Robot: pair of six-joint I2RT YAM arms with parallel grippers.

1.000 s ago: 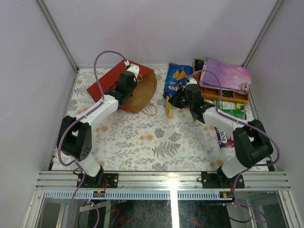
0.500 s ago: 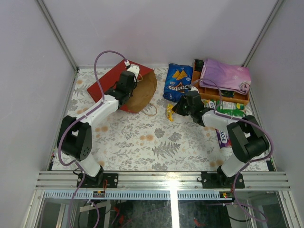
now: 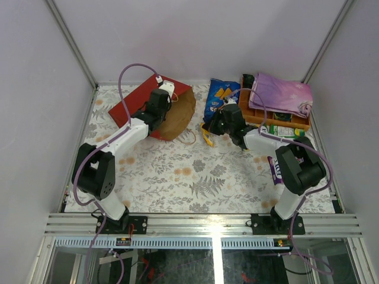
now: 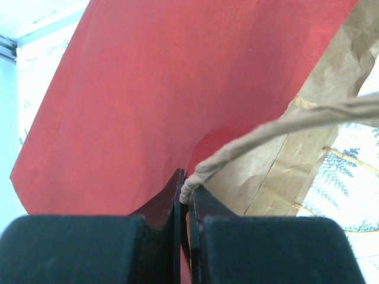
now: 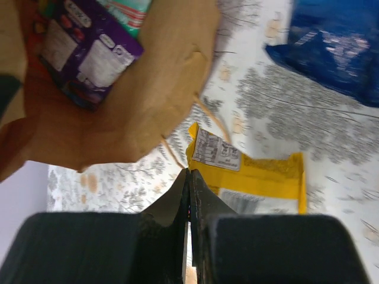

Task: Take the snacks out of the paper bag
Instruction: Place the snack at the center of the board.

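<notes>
Paper bag [image 3: 135, 99] on its side, long axis left-right, mouth rightward.

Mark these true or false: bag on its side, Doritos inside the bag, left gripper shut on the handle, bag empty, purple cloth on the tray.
1. The paper bag lies on its side, mouth toward the right arm. True.
2. The Doritos bag is inside the paper bag. False: it lies out on the table, near the orange tray.
3. The left gripper is shut on the bag's string handle. True.
4. The paper bag is empty. False: the right wrist view shows a purple packet and a teal packet inside.
5. The purple cloth lies on the orange tray. True.
</notes>
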